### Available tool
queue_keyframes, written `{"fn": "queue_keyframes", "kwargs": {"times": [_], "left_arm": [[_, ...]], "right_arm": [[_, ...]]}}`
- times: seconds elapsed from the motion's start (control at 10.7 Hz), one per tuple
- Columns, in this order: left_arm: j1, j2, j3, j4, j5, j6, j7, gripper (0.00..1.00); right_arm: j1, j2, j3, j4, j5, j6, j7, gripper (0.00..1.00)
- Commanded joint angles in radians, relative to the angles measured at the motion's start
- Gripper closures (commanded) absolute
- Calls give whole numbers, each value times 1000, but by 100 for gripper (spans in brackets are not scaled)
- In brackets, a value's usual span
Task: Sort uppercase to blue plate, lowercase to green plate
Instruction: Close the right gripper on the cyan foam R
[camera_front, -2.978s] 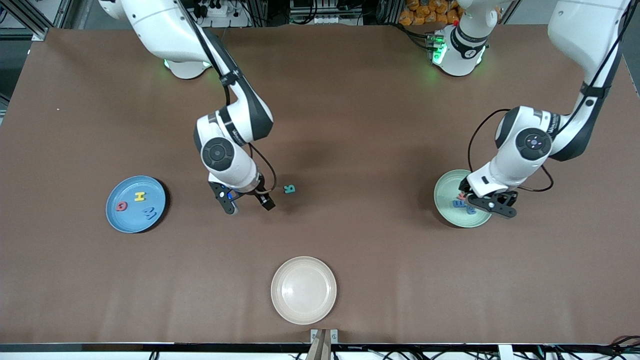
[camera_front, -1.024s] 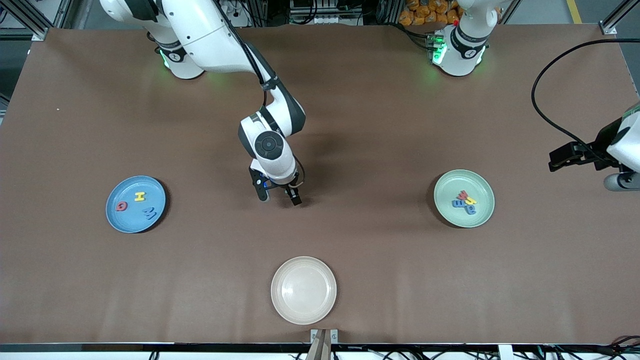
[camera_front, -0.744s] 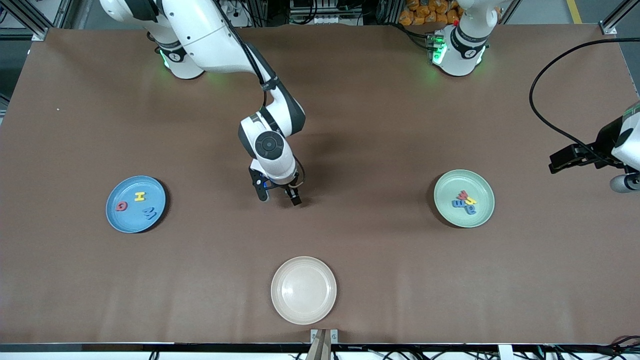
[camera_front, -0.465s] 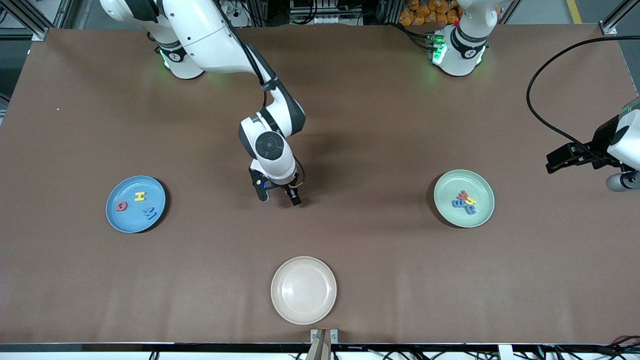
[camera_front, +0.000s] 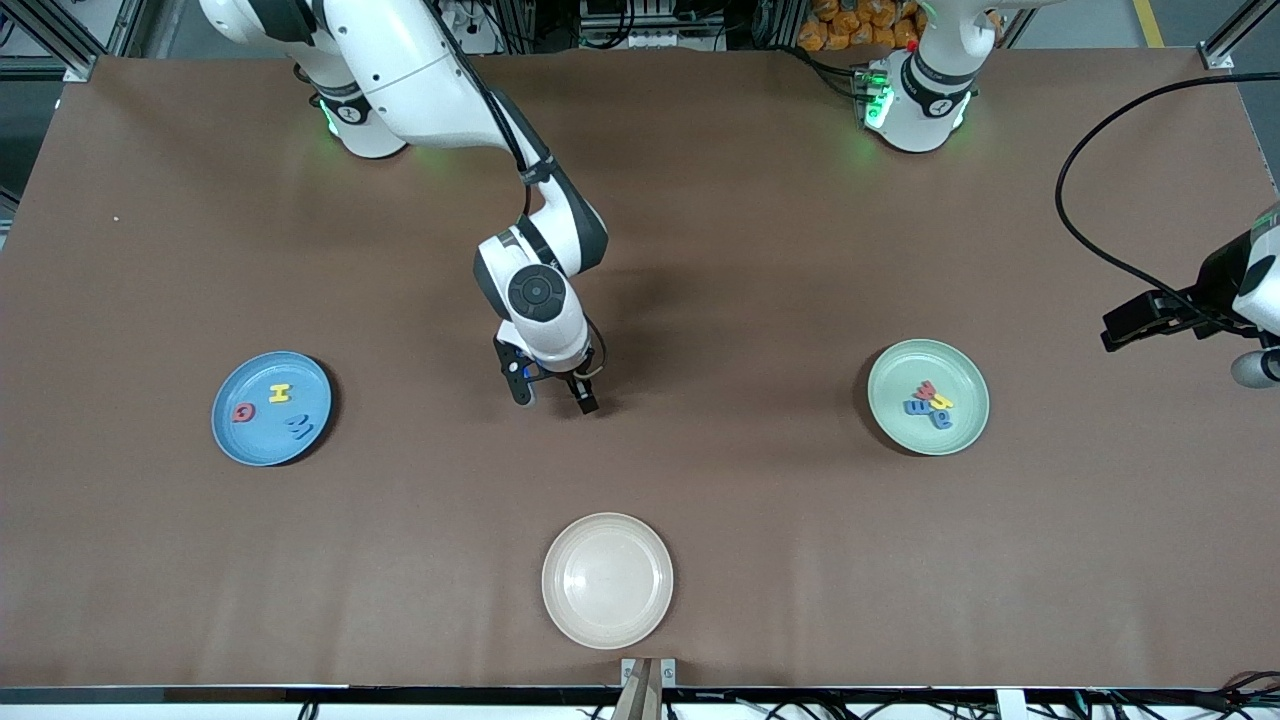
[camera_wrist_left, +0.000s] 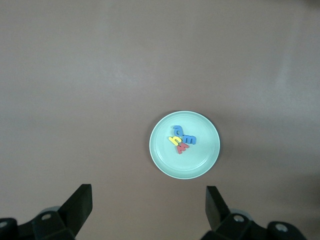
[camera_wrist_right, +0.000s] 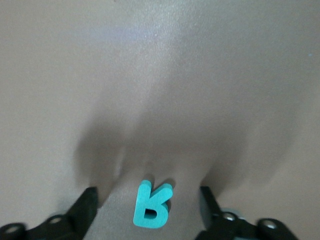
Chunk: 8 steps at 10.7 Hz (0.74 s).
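While my right gripper (camera_front: 556, 394) stands low at mid-table with its fingers spread wide, the small teal foam letter R (camera_wrist_right: 151, 204) lies flat on the brown table (camera_front: 700, 250) between them, untouched. My left gripper (camera_wrist_left: 147, 202) waits wide open, high over the table's left-arm end; the pale mint-green round plate (camera_front: 968, 432) holds four lowercase foam letters (camera_front: 930, 404). The sky-blue round plate (camera_front: 240, 445) holds three foam capitals (camera_front: 272, 410).

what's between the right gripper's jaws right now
The teal R lies on the bare brown table in the gap of the right gripper, its jaws open on either side and not touching it. The right wrist view shows this; the front view hides the letter.
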Motion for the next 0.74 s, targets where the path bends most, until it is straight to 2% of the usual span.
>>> {"fn": "queue_keyframes", "kwargs": {"times": [0.0,0.09,0.65], "left_arm": [[-28,-10,35,4,-22,-14,9,0],[-29,-10,32,4,-22,-14,9,0],[-48,-10,29,4,-25,-12,2,0]], "right_arm": [[13,6,-13,6,-23,4,32,92],[13,6,-13,6,-33,4,33,100],[10,-5,-14,6,-98,-16,30,100]]}}
